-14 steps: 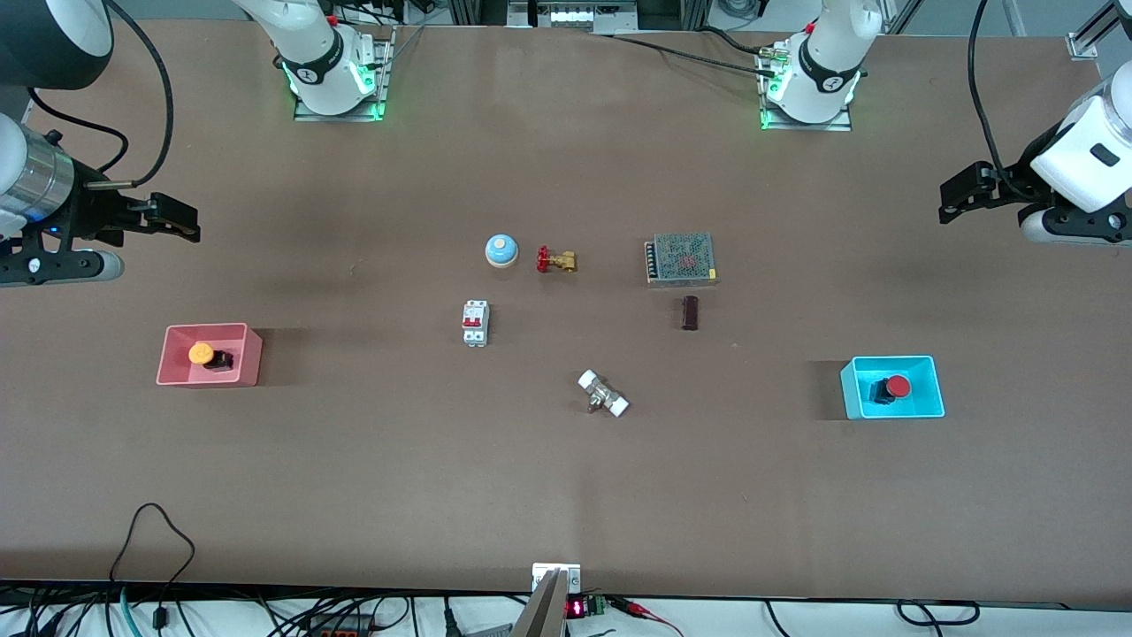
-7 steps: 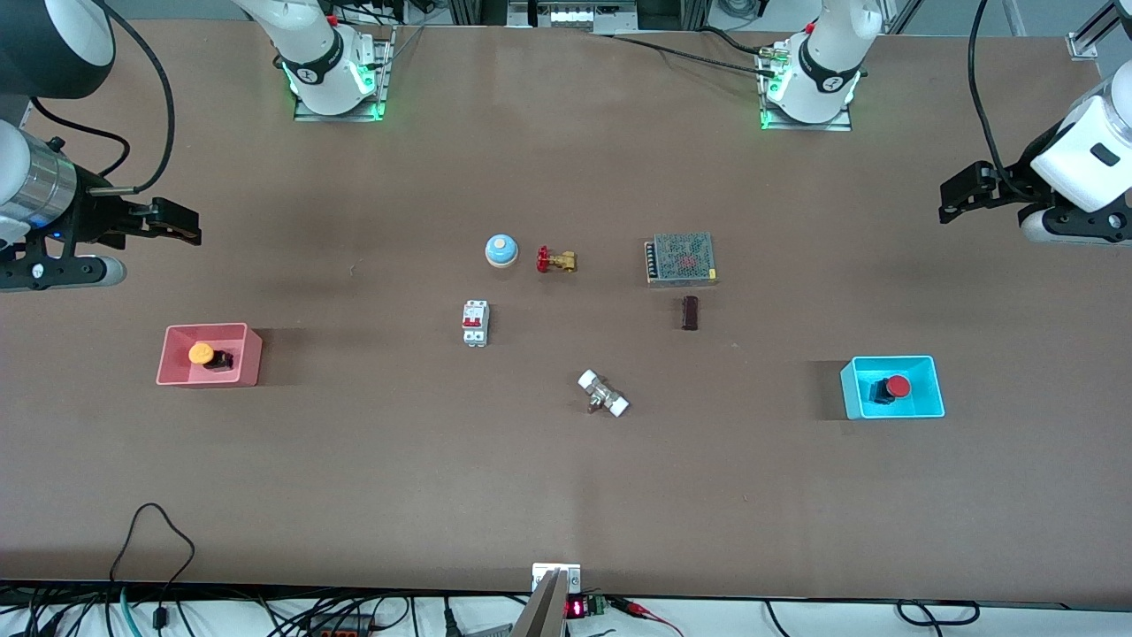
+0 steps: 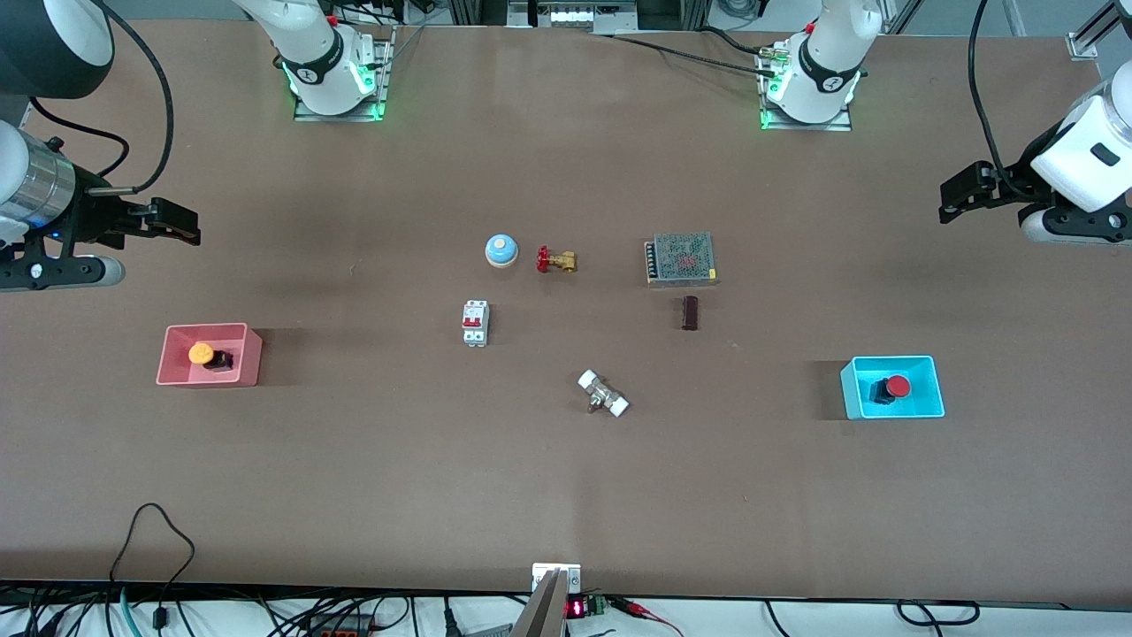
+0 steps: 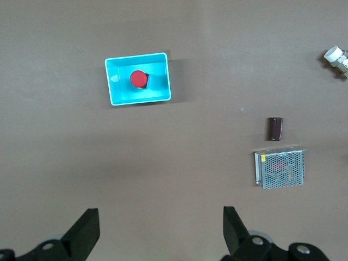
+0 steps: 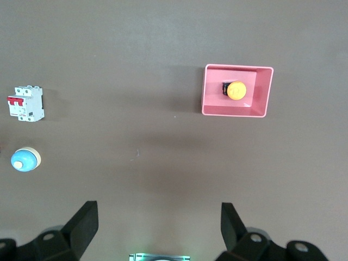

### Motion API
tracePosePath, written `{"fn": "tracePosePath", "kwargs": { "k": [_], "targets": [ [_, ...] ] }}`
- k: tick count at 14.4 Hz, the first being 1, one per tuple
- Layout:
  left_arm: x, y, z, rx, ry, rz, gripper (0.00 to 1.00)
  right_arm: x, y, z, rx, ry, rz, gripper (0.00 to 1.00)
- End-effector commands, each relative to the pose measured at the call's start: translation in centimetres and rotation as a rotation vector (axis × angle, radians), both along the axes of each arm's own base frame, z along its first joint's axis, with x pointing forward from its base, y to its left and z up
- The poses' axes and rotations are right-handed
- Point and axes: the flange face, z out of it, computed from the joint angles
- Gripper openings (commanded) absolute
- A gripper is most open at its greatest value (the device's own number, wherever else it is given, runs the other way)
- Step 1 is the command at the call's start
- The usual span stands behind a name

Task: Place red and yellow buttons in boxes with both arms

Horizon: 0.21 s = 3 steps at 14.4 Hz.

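Red button (image 3: 898,386) sitting in cyan box (image 3: 893,363), frame lower right; yellow button (image 3: 201,353) in pink box (image 3: 208,329), frame left.
Left gripper (image 3: 950,196) hanging released at right edge, right gripper (image 3: 177,223) spread wide at left edge, both arms waiting.

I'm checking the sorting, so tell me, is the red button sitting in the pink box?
No, the red button sits in the cyan box; the pink box holds the yellow button.

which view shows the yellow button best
The right wrist view: the yellow button shows large and from straight above, lying in the pink box. The front view shows it smaller, in that box toward the right arm's end. The left wrist view does not show it.
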Motion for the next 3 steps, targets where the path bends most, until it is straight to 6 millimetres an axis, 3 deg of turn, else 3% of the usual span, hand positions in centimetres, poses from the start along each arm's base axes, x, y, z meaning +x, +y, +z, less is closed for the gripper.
{"fn": "tracePosePath", "kwargs": {
  "k": [1, 3],
  "targets": [
    [0.04, -0.01, 0.68, -0.013, 0.006, -0.005, 1.00, 0.28, -0.11, 0.50, 0.004, -0.002, -0.011, 1.00],
    [0.00, -0.01, 0.76, -0.013, 0.004, -0.005, 1.00, 0.30, -0.11, 0.51, 0.004, -0.003, -0.011, 1.00]
  ]
}}
